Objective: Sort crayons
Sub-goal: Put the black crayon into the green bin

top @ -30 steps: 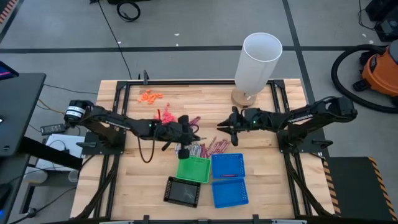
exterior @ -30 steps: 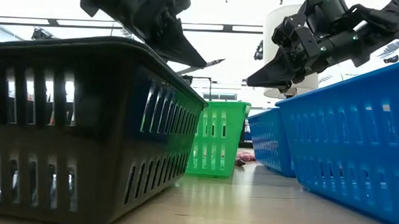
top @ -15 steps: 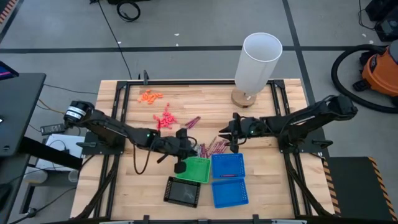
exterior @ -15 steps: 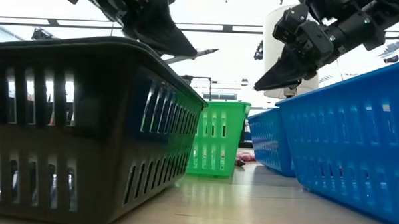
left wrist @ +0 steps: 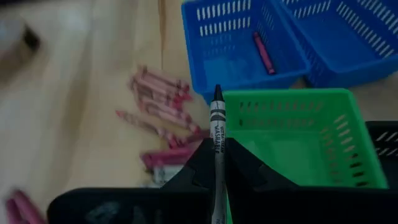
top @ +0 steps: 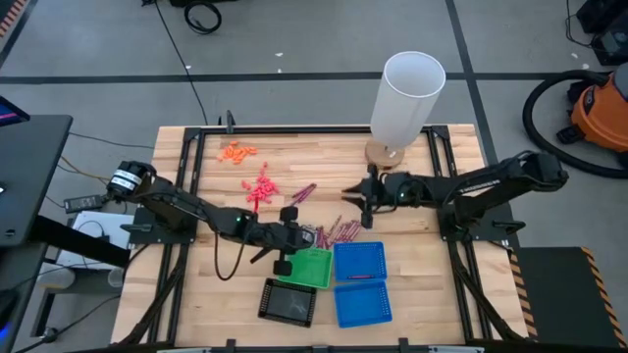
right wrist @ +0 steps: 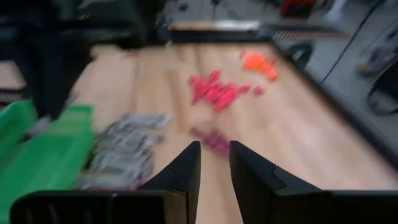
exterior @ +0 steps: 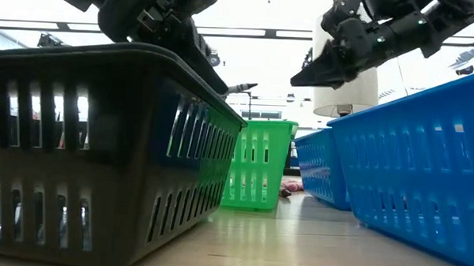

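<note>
Wooden table (top: 226,284): left gripper (left wrist: 217,163) pinches a grey crayon (left wrist: 217,134) over the green basket (left wrist: 298,134); right gripper (right wrist: 213,163) seemingly narrow, empty.

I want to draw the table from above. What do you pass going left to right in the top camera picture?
Tiny orange bits → coral-pink bits → left end effector holding a grey crayon → right end effector → tall white cylinder → orange vacuum on the floor.

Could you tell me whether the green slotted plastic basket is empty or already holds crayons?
Empty, as far as shown: the left wrist view shows the green basket's bare floor; the left gripper holds a grey crayon above its rim.
</note>
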`<state>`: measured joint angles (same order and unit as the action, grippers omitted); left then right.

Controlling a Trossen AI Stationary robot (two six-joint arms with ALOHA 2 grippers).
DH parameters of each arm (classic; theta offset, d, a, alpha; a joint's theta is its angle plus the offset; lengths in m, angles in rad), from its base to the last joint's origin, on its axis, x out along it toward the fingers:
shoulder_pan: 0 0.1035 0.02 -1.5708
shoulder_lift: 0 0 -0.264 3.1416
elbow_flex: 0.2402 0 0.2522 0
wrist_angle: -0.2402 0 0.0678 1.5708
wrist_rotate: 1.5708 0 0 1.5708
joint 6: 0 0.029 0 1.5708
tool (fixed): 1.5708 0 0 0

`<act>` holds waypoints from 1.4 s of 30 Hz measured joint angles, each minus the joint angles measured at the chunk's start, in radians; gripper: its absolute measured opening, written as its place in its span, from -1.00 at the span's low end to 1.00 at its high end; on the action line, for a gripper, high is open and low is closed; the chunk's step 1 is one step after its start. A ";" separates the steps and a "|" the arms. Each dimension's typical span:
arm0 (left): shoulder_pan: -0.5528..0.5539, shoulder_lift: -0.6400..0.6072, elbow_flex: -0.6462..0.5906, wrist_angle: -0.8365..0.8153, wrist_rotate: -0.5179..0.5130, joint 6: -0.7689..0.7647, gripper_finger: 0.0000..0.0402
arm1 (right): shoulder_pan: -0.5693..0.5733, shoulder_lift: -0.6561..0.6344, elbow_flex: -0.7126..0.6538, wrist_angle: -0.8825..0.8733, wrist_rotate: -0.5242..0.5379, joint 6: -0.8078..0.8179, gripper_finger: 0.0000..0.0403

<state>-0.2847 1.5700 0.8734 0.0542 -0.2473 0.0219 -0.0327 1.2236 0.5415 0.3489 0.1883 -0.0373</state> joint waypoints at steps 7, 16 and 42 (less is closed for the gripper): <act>0.076 0.000 0.000 0.004 -0.003 0.153 -0.85 | -0.173 0.000 0.000 0.264 0.001 -0.198 -0.54; 0.099 -0.004 0.000 0.292 0.022 -0.439 -0.81 | -0.290 -0.011 -0.001 0.141 -0.298 0.311 -0.54; 0.284 -0.030 0.000 0.907 0.086 -0.815 -0.81 | -0.358 -0.107 0.228 -0.263 -0.451 0.332 -0.54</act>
<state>-0.0007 1.5402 0.8734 0.9613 -0.1616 -0.7930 -0.3907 1.1165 0.7696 0.0864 -0.2624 0.2944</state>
